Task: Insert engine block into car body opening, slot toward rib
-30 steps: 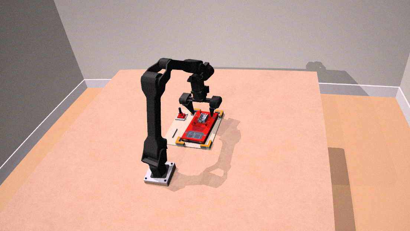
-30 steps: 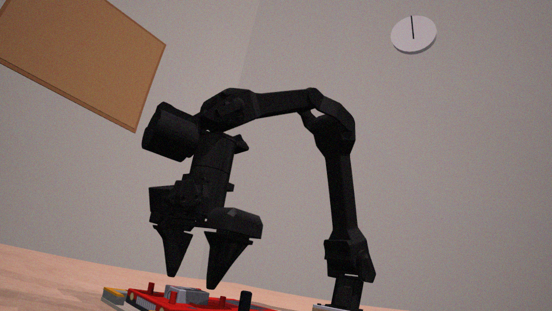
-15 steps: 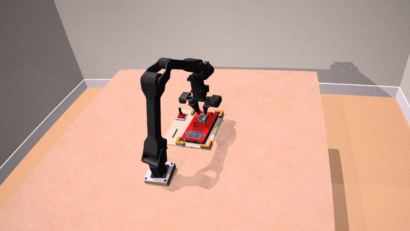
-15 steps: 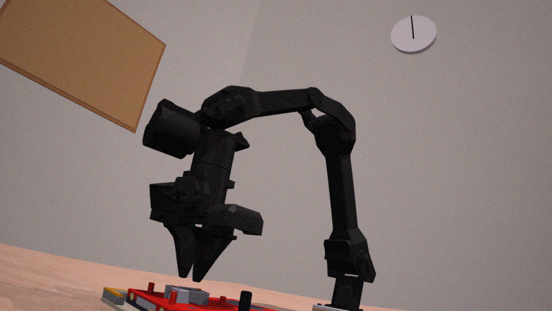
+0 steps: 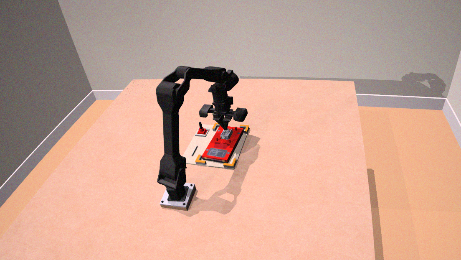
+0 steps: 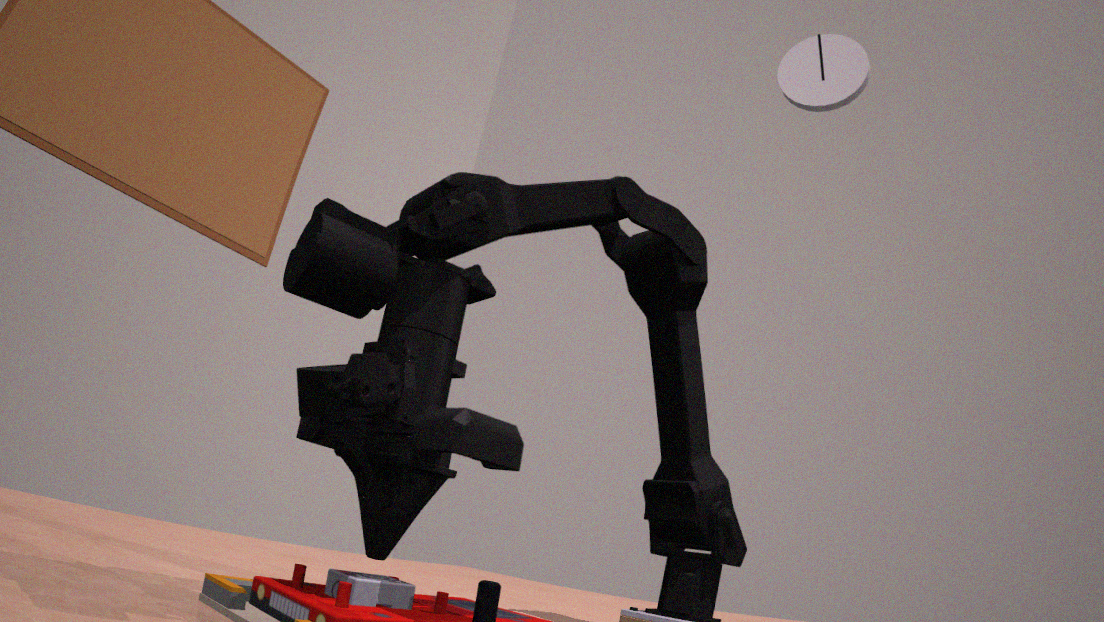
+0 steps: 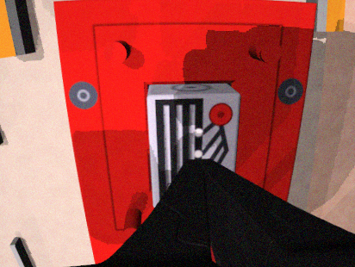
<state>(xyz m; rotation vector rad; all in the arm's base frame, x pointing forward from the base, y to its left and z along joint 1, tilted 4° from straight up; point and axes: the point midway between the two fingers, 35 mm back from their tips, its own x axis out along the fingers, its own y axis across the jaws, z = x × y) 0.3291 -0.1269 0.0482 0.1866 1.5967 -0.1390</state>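
The grey engine block [image 5: 226, 134] [image 6: 377, 589] [image 7: 170, 129] sits in the opening of the red car body [image 5: 237, 137] [image 7: 79, 172]. Its upper part stands above the body's surface; how deep it sits cannot be told exactly. Its top shows dark slots on the left and a red round cap on the right in the wrist view. My gripper [image 5: 225, 129] [image 6: 376, 557] [image 7: 197, 170] is shut and empty, with its joined tips a little above the block's top. The fingers hide the block's near end in the wrist view. I cannot make out the rib.
Several red posts stand up from the car body around the block. Orange corner brackets [image 5: 200, 160] [image 5: 231, 164] surround the body on the pale board [image 5: 190, 158]. A red piece with a black upright handle [image 5: 201, 129] stands on the board's left side, and a thin dark bar [image 5: 194, 150] is nearby.
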